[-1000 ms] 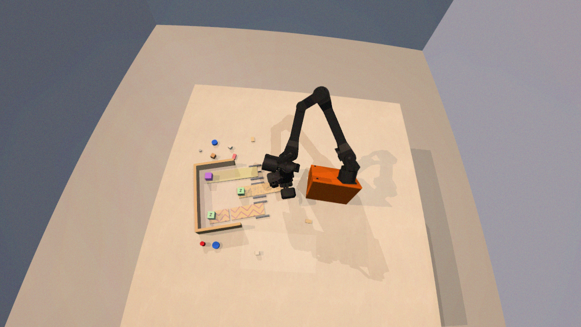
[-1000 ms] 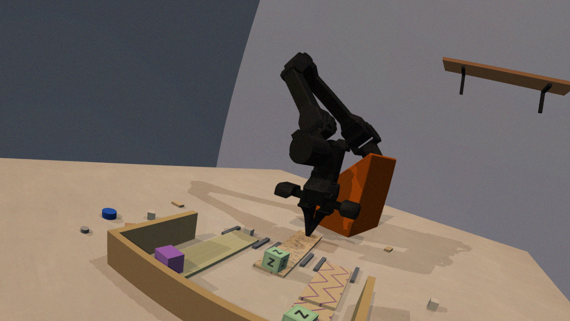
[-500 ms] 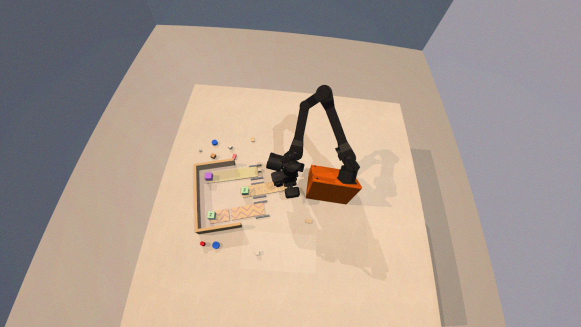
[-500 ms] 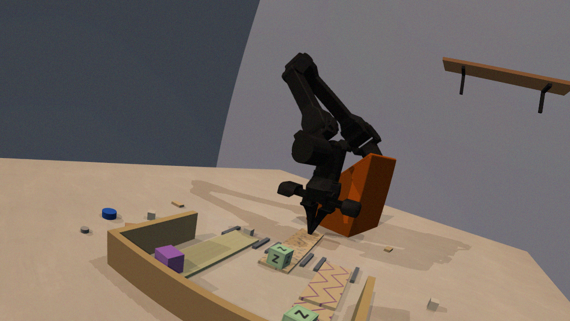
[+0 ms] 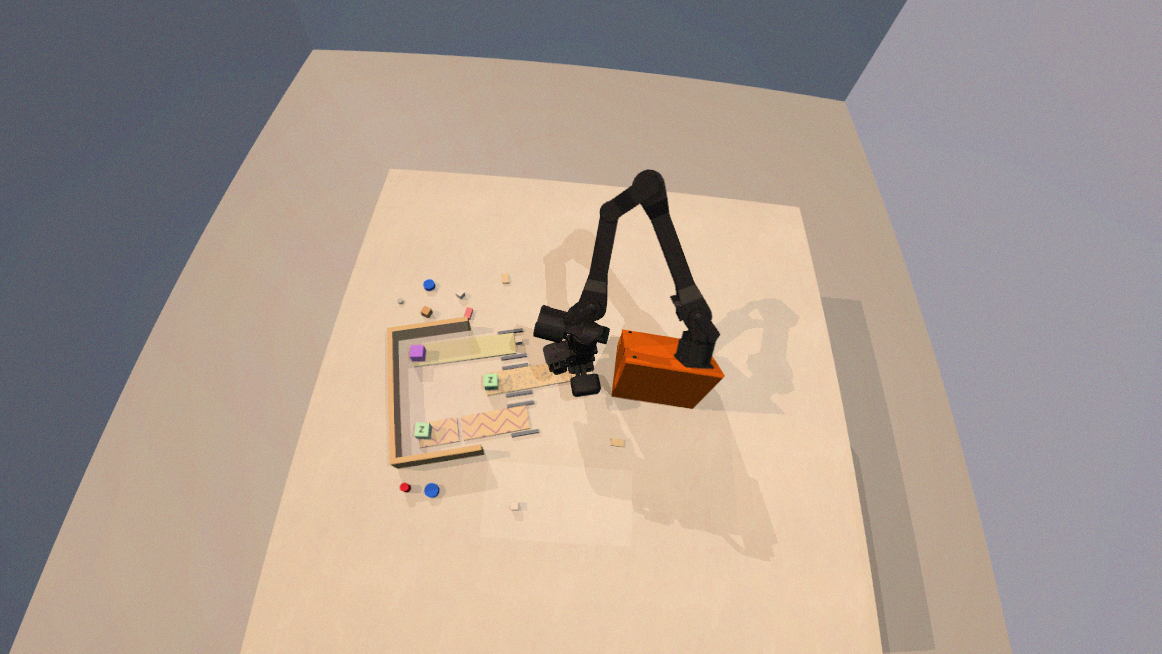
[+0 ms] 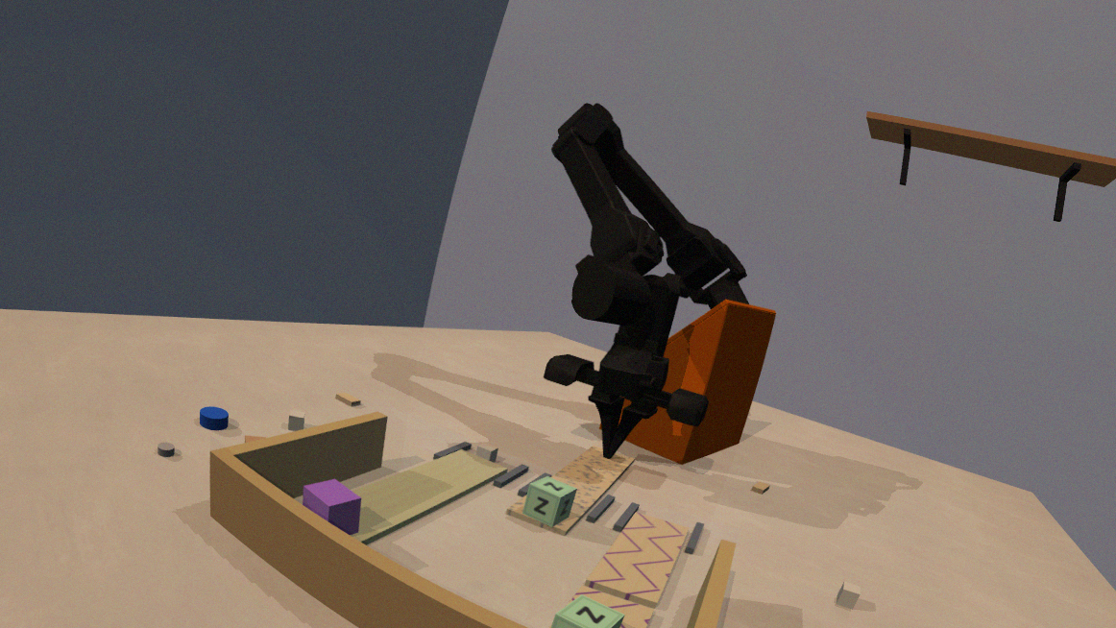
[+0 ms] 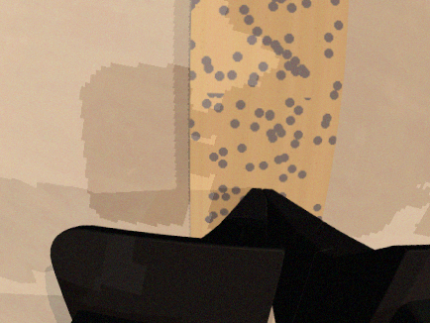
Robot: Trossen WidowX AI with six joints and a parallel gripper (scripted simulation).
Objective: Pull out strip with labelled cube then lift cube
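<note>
The top view looks down from high and far, taking in the whole desk (image 5: 243, 528), the arm (image 5: 605, 243) small at centre. The exterior view sits low and near beside the fence (image 6: 312, 545), facing across the strips toward the base (image 6: 726, 366) and wall. The wrist view looks straight down, very close, over the fingers. All three share the dotted strip (image 5: 532, 378) (image 6: 597, 471) (image 7: 270, 78).
</note>
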